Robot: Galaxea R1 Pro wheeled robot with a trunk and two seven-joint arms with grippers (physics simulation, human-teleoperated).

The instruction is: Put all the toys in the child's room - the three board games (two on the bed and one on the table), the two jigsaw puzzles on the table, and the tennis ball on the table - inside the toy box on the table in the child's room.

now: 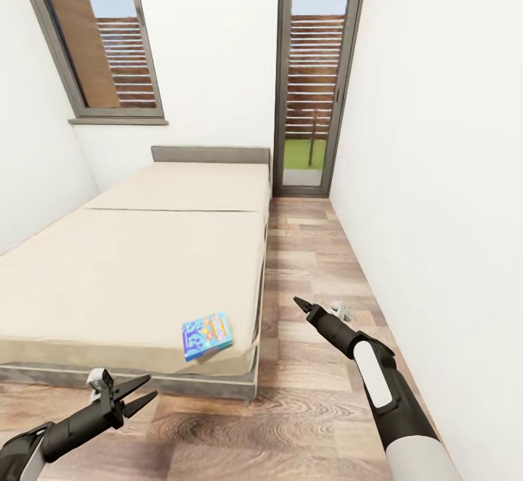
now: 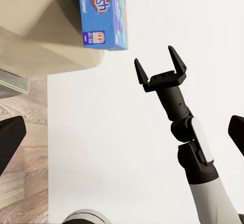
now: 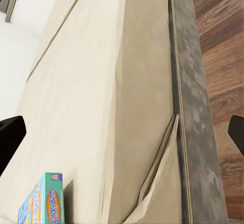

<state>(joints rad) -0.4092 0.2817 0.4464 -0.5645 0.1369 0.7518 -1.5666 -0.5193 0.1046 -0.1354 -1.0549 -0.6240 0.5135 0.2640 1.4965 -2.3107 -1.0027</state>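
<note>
My bed (image 1: 131,277) has a plain cream mattress on a grey padded frame. The board game (image 1: 207,336) on it is bright blue with orange cartoon lettering and a teal edge. Floor (image 1: 319,408) is brown wood plank, walls (image 1: 436,176) white.

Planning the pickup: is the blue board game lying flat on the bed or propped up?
Flat. The blue board game lies cover-up on the cream mattress near the bed's foot corner, apart from both end effectors.
</note>
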